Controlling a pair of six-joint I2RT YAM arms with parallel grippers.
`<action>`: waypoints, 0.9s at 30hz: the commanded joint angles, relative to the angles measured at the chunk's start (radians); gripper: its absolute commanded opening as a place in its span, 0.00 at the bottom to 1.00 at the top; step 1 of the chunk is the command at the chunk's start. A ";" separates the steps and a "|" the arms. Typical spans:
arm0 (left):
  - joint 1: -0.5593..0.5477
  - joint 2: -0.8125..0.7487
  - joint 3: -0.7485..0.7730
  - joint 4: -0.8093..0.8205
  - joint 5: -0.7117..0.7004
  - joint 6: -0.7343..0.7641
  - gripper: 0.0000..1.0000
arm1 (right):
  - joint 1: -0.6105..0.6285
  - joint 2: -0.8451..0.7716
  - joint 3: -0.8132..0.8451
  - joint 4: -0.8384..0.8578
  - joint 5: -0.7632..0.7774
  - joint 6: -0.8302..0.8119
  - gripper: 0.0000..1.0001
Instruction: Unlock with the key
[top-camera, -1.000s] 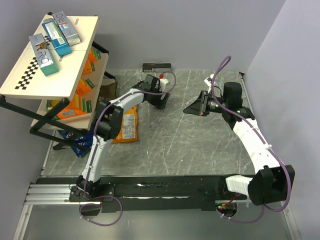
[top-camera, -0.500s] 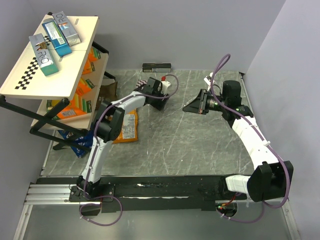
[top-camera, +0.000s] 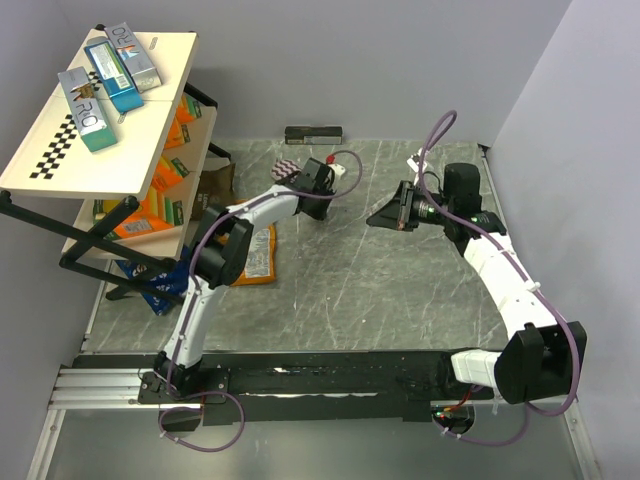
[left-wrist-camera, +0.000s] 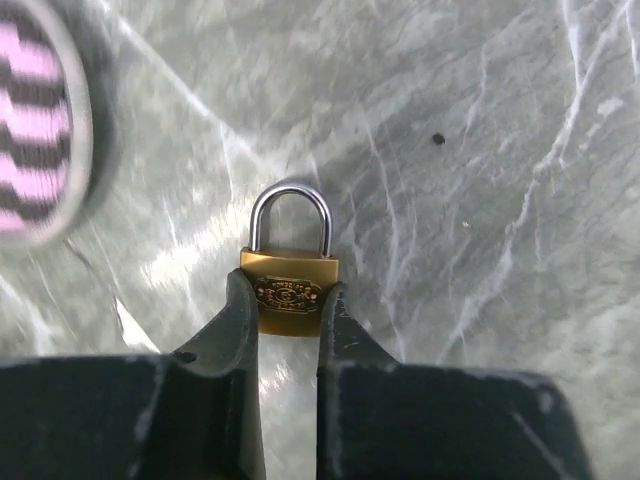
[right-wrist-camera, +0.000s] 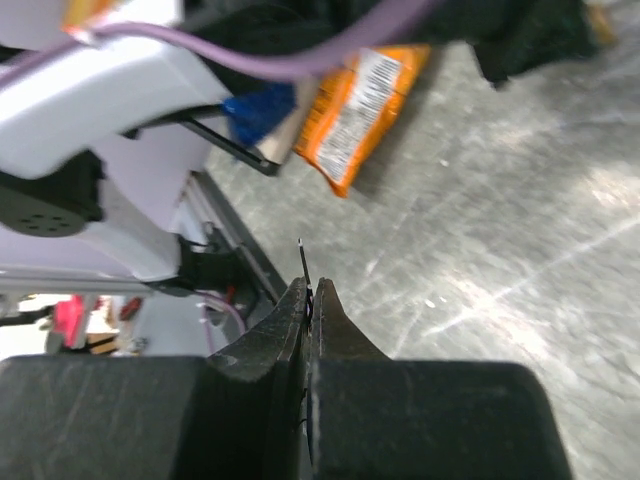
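Brass padlock (left-wrist-camera: 290, 270) pinched in L claw (left-wrist-camera: 290, 305), shackle closed; R claw (right-wrist-camera: 311, 292) clamped on thin key (right-wrist-camera: 302, 258).

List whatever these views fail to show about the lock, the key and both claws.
Left wrist: the brass padlock's keyhole, its underside hidden between the left claw's fingers.
Right wrist: the key, only a thin edge-on sliver; the rest is buried in the shut right claw.
Top external: padlock hidden under the left claw; key too small.
Left wrist: pink-striped object, blurred, cut by the left edge.
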 joint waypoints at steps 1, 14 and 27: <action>0.010 -0.002 0.082 -0.130 0.006 -0.251 0.01 | 0.051 0.012 0.026 -0.115 0.113 -0.141 0.00; 0.048 -0.318 -0.453 0.373 0.371 -1.059 0.01 | 0.190 0.272 -0.064 0.064 0.213 -0.094 0.00; 0.078 -0.103 -0.052 0.019 0.047 -0.845 0.65 | 0.142 0.168 -0.071 0.021 0.297 -0.103 0.00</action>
